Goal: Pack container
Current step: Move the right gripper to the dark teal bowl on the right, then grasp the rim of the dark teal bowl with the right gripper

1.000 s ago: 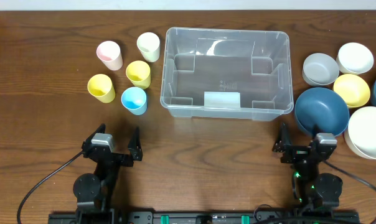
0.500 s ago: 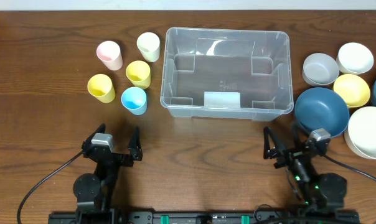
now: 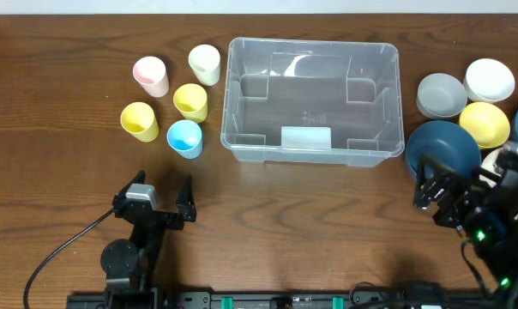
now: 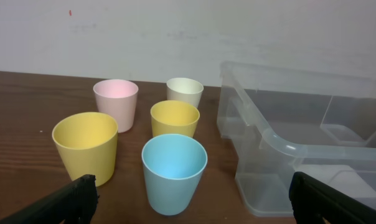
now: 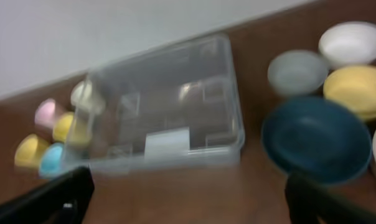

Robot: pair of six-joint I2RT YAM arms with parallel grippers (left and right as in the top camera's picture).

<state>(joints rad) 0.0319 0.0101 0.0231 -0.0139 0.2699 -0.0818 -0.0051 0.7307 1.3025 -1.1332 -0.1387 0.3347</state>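
The clear plastic container [image 3: 234, 94] stands empty at the middle back of the table; it also shows in the left wrist view [image 4: 269, 140] and, blurred, in the right wrist view [image 5: 228, 93]. My left gripper [image 3: 162, 190] is open and empty near the front edge, facing the blue cup [image 4: 173, 171]. My right gripper [image 3: 439, 196] is open and empty, raised at the front right beside the dark blue bowl [image 3: 443, 148]. The right wrist view [image 5: 188, 202] is blurred by motion.
Left of the container stand a pink cup [image 3: 151, 75], a cream cup [image 3: 204, 64], two yellow cups [image 3: 190, 102] [image 3: 140, 121] and the blue cup [image 3: 184, 138]. Right of it lie a grey bowl [image 3: 441, 94], a white bowl [image 3: 489, 80] and a yellow bowl [image 3: 484, 124].
My right arm has lifted and swung right toward the bowls, now covering part of the large white bowl. The left arm has not moved.
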